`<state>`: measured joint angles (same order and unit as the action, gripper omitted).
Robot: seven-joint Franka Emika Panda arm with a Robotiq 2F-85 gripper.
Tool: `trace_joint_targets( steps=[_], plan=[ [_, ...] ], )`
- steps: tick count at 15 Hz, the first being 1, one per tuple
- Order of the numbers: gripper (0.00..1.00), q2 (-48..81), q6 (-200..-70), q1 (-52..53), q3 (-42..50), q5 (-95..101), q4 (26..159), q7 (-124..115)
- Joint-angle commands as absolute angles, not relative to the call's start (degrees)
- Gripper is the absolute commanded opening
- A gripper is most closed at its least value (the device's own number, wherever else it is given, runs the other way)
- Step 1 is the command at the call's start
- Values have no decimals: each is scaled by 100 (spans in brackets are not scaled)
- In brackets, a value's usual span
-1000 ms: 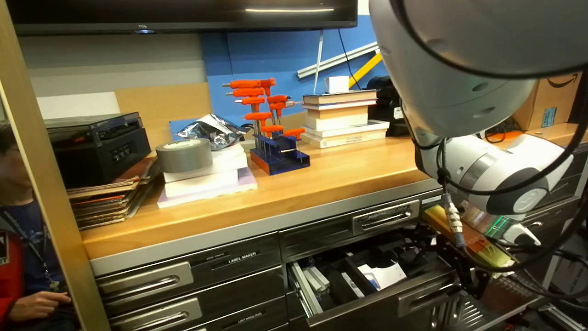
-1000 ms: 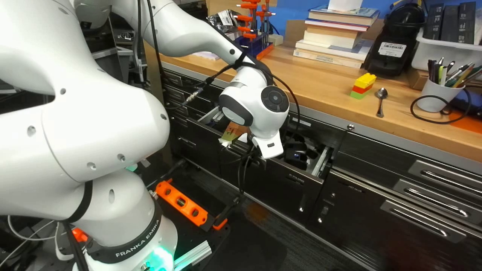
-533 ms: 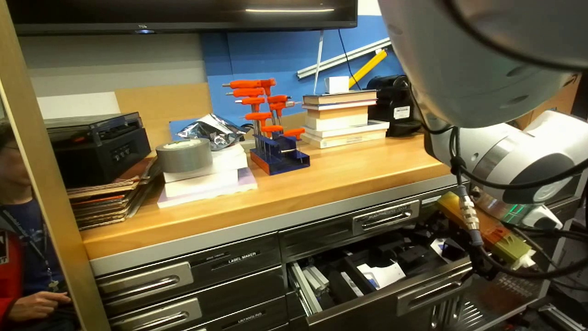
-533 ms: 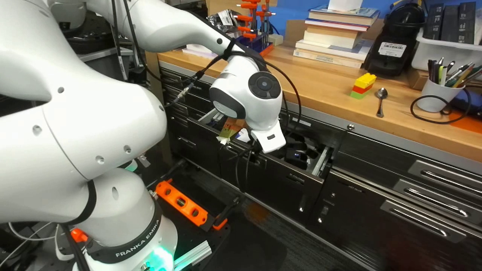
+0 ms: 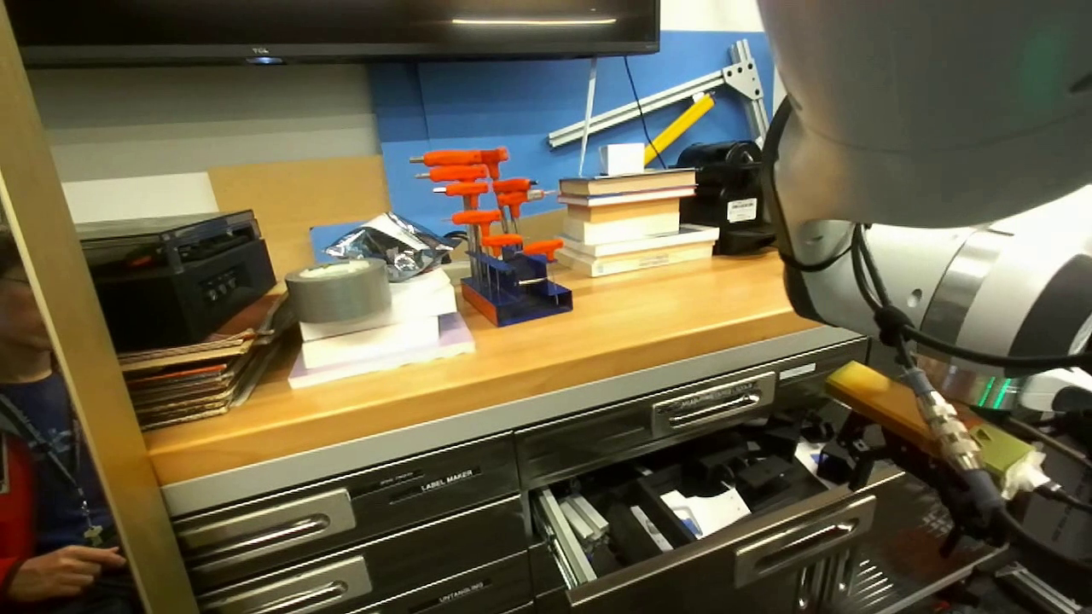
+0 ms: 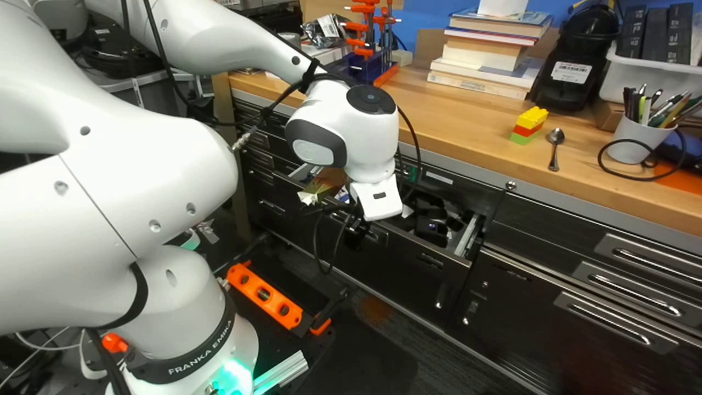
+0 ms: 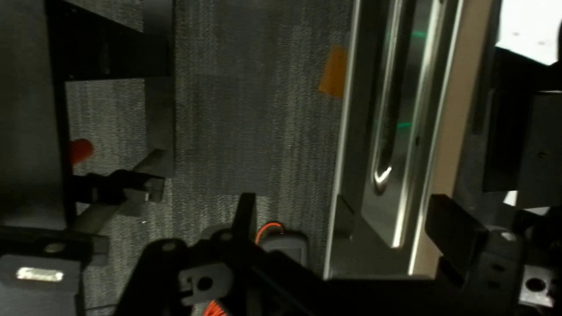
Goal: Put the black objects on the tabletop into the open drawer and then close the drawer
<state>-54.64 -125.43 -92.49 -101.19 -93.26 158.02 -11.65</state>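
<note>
The wide grey metal drawer (image 5: 665, 588) stands open below the wooden tabletop (image 5: 665, 298); it also shows in an exterior view (image 6: 406, 258). Several black objects (image 5: 768, 477) lie inside it, also seen in the wrist view (image 7: 505, 140). I see no small black pieces on the visible part of the tabletop. My gripper (image 7: 343, 199) is open and empty. In the wrist view the drawer front and its bar handle (image 7: 386, 127) appear between the fingers, one finger over the floor and one by the drawer's rim. The gap in height is unclear. In both exterior views the dark fingers show below the wrist.
A yellow, red and green block stack (image 6: 529, 123), a spoon (image 6: 555, 148) and a pen cup (image 6: 636, 131) stand on the bench. Book stacks (image 5: 636, 222), a hex-key rack (image 5: 516, 286) and a black boxy unit (image 5: 732, 200) are at the back. Cables hang around the wrist.
The arm and gripper have moved outward from the bench, toward the drawer's front, uncovering more of the drawer's inside. The drawer and the things in it look unmoved.
</note>
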Motion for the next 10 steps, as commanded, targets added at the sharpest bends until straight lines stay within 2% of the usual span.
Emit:
trace_joint_targets(
  steps=[1,5,10],
  plan=[
    [100,-5455,-12440,-9118,-9987,-8383,15796,-2058],
    [100,-5403,-12180,-9120,-9962,-7609,15761,-2445],
    [100,-5400,-11630,-9650,-10345,-6961,15217,-2360]
  ],
)
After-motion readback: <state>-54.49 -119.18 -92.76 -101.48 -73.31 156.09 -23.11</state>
